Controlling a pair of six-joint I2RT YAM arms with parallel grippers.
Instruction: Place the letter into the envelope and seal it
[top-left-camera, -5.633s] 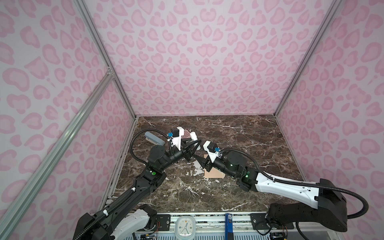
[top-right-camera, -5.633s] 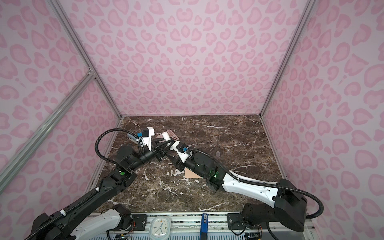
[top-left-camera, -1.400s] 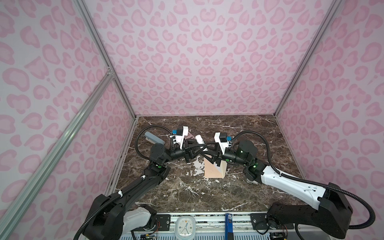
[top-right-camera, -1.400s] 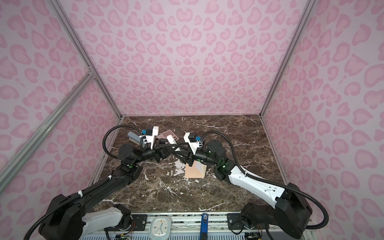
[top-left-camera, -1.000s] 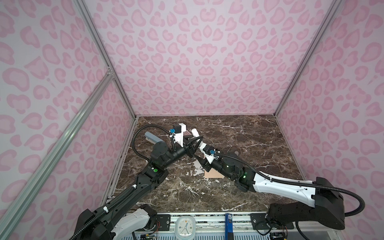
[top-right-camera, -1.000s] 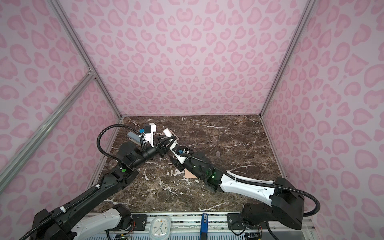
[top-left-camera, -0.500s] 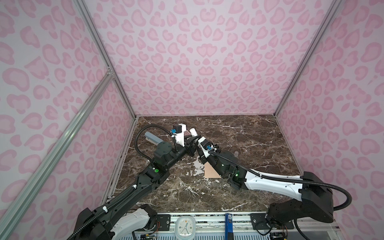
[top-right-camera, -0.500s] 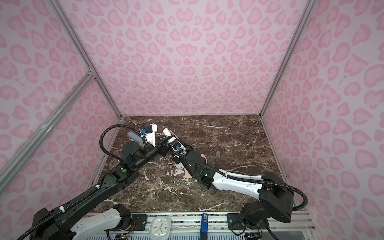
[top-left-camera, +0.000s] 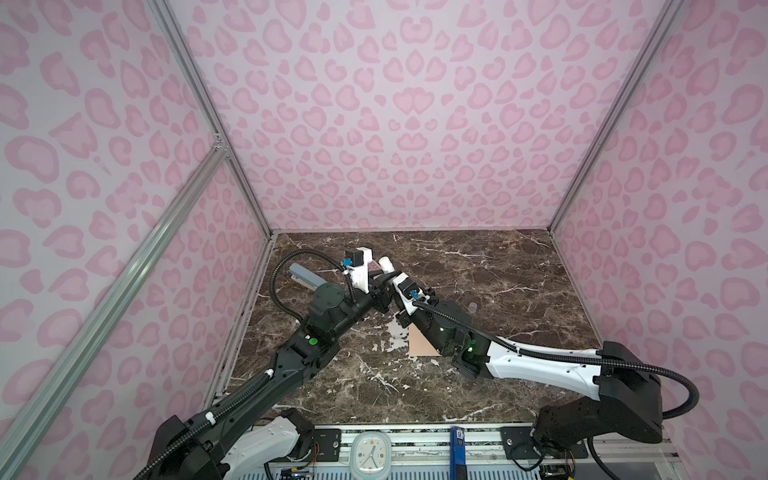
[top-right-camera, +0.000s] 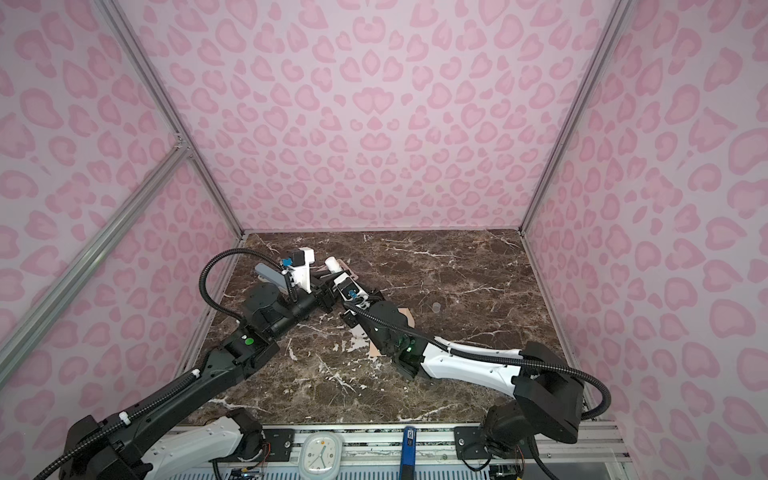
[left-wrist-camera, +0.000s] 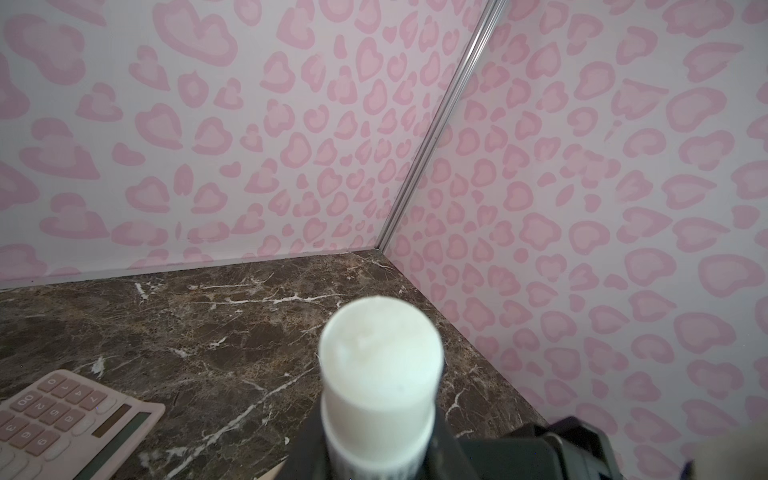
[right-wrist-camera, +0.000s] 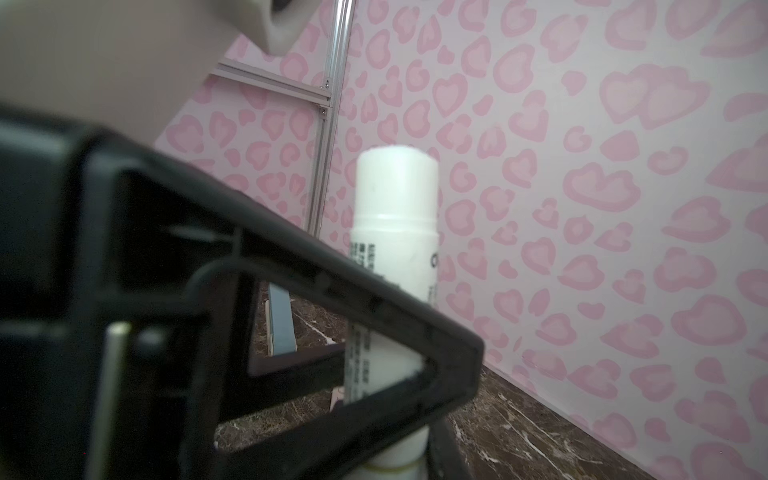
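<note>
Dark marble tabletop (top-left-camera: 498, 282) with peach envelope (top-left-camera: 419, 345), pink calculator (left-wrist-camera: 62, 419), grey-blue slab (top-left-camera: 305, 276)

Both top views look down steeply from high above the front edge of the marble table (top-left-camera: 498, 266) (top-right-camera: 457, 266), toward the back wall, far off, sharing the whole scene. The 2 wrist cameras sit well above the table, very near the white glue stick (left-wrist-camera: 380, 365) (right-wrist-camera: 395, 199), which both show, and face the walls.

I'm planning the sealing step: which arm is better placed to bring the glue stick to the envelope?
Likely right: its gripper is at the glue stick held by the left gripper, and the envelope lies under the right arm.
</note>
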